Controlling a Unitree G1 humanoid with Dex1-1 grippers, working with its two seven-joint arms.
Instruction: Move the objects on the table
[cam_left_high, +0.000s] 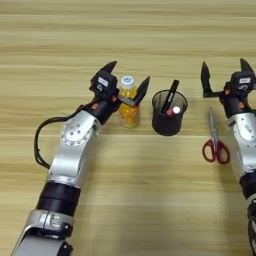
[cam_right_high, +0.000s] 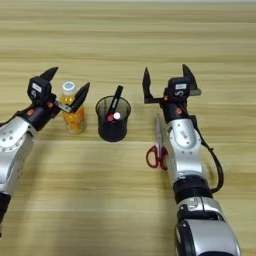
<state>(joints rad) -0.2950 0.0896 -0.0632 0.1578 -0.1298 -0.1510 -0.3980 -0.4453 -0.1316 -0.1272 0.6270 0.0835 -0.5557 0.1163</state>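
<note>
The left gripper (cam_left_high: 128, 75) stood wide, its two black fingers straddling the small orange-drink bottle with a white cap (cam_left_high: 128, 102), one finger on each side of the cap and neither clearly touching it. The bottle stood upright on the light wooden plank table (cam_left_high: 130, 190), just left of the black mesh pen cup (cam_left_high: 169, 114) holding a black marker and a red-white one. The right gripper (cam_right_high: 167, 79) was also spread wide, holding nothing, poised above the blade tips of the red-handled steel scissors (cam_right_high: 158, 145), which lay flat with handles toward the robot, just beside the right forearm.

The step in hand looked like a grasp on the bottle (judging only from the straddle). To do it well, the fingers should drop lower onto the body rather than the cap, stay centred so the close doesn't tip it, and keep the inner finger away from the cup nearby. The scissors lying flat would need a pinch across the blades or the pivot.
</note>
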